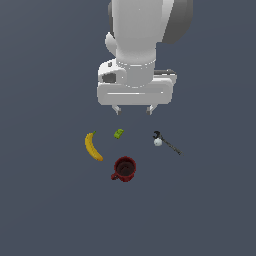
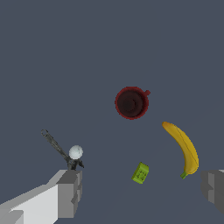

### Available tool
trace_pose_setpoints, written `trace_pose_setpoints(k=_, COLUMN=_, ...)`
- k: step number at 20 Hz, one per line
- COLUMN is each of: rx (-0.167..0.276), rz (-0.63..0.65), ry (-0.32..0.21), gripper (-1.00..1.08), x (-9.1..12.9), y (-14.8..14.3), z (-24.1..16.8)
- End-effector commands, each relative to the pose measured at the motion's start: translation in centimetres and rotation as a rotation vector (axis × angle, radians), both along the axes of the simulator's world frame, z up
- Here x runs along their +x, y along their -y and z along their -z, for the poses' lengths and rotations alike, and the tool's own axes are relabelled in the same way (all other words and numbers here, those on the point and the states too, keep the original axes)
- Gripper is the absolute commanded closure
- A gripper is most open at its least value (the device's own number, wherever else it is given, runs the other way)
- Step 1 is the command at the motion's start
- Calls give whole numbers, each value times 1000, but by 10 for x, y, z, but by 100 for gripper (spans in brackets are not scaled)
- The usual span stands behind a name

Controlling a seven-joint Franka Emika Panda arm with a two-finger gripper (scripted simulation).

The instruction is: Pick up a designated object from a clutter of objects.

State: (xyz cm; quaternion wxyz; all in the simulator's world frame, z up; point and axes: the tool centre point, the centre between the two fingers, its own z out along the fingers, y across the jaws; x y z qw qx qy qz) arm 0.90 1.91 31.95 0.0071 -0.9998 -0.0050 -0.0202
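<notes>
Pale white, the ball (image 1: 158, 142) sits touching the dark wrench (image 1: 169, 143) near its head, well apart from the red mug (image 1: 124, 169). My gripper (image 1: 134, 109) hangs above the clutter, fingers spread wide, holding nothing.

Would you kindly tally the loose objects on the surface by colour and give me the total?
Yellow: 1, the banana
Green: 1, the block
Dark red: 1, the mug
Dark: 1, the wrench
White: 1, the ball, touching the wrench
Total: 5
</notes>
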Motion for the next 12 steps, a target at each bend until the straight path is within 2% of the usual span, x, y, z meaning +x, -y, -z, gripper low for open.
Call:
trace_pose_setpoints(k=1, rx=0, rz=0, ry=0, gripper=-92, x=0, y=0, z=0)
trace_pose_setpoints(k=12, rx=-1, rz=-15, ry=25, gripper=-92, x=9, y=-20, z=-5)
